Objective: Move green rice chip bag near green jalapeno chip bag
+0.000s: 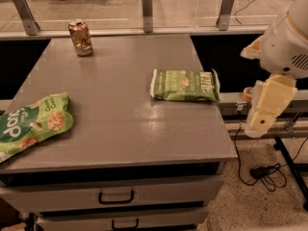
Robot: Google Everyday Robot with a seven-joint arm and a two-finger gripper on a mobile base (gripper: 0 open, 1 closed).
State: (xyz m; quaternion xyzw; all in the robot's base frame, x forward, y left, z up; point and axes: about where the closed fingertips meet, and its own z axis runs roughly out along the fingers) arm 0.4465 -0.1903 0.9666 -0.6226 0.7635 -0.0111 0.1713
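The green rice chip bag, bright green and crinkled with white lettering, lies at the table's front left corner, partly over the edge. The green jalapeno chip bag, flat and olive-green with white "Kettle" lettering, lies near the table's right edge. My gripper hangs on the cream arm off the table's right side, above table height, to the right of the jalapeno bag and far from the rice bag. It holds nothing that I can see.
A brown drink can stands upright at the back left of the grey table. Drawers with handles are under the front. Cables lie on the floor to the right. A railing runs behind the table.
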